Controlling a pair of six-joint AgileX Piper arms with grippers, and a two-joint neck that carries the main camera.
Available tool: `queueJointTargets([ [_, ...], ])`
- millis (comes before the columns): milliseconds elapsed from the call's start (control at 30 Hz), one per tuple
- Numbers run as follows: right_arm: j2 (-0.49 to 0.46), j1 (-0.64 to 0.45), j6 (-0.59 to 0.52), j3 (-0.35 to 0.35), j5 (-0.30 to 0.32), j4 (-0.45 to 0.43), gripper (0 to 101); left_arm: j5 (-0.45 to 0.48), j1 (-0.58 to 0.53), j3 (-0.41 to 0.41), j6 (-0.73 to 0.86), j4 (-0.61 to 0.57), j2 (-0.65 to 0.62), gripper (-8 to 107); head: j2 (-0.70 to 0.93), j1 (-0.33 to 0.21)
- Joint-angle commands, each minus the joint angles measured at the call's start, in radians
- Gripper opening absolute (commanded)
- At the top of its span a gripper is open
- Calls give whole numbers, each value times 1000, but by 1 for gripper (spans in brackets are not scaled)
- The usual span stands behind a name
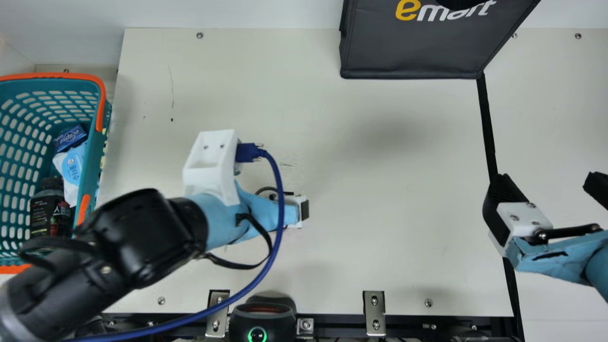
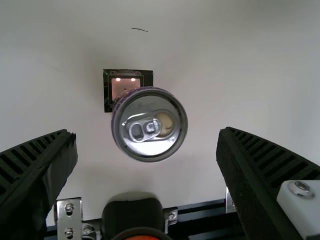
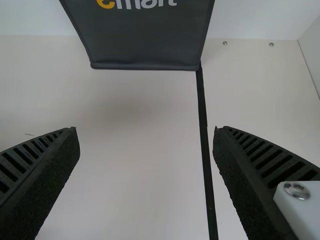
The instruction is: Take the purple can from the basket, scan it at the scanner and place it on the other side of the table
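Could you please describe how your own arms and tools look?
My left arm is black, then light blue, with a white bracket and blue cable; my right arm shows light blue. The left tool and right tool have black ribbed fingers and white mounts.

Mid-table (image 1: 380, 204) open btwn L arm (image 1: 142, 232) & R tool (image 1: 548, 185); dark bag (image 1: 413, 52) blocks part of far edge.

Dark bag (image 1: 413, 52) partly beyond top edge
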Motion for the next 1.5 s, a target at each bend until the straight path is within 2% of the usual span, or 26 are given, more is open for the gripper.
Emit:
queueJointTargets([
  [0,0,0,0,0,0,0,95,12,-26,-14,-93,46,33,90,0,-29],
  [300,0,0,0,0,0,0,95,36,-66,-38,-184,152,140,90,0,-29],
  [700,0,0,0,0,0,0,95,-39,-65,18,-211,203,206,90,0,-29],
  [967,0,0,0,0,1,0,95,-77,-76,41,-204,221,206,37,0,-29],
  [1200,0,0,0,0,1,0,95,-80,-106,58,-57,199,140,-8,0,-29],
  [1467,0,0,0,0,1,0,95,-102,-104,103,223,143,49,-8,0,-29],
])
